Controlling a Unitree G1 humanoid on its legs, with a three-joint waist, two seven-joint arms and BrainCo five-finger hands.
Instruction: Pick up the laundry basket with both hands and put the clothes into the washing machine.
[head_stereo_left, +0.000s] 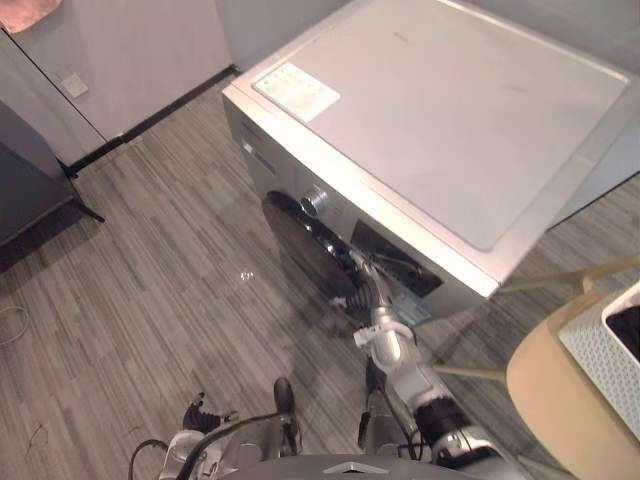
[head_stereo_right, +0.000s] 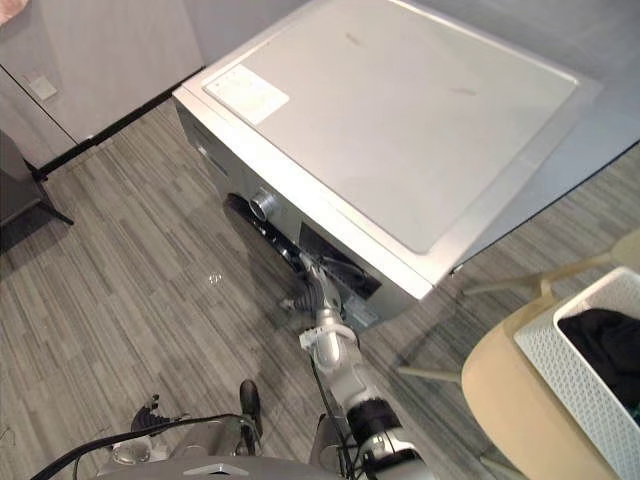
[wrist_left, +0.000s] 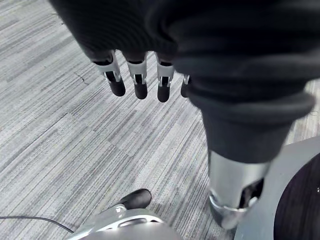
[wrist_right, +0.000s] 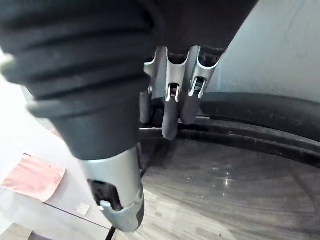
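Note:
The silver washing machine (head_stereo_left: 440, 120) stands ahead, its round dark door (head_stereo_left: 300, 240) facing my left. My right hand (head_stereo_left: 362, 272) reaches to the door's right edge. In the right wrist view its straight fingers (wrist_right: 170, 115) rest against the door's dark rim (wrist_right: 250, 112) and hold nothing. The white perforated laundry basket (head_stereo_right: 575, 375) sits on a beige round seat (head_stereo_right: 510, 400) at my right, with dark clothes (head_stereo_right: 612, 342) inside. My left hand (wrist_left: 140, 82) hangs open over the floor, low at my left side.
A round knob (head_stereo_left: 315, 200) sits above the door, and a white label (head_stereo_left: 296, 90) lies on the machine's top. Pale wooden legs (head_stereo_right: 500, 282) of the seat stretch towards the machine. Dark furniture (head_stereo_left: 30, 190) stands at the far left. Grey plank floor (head_stereo_left: 160, 290) lies open on the left.

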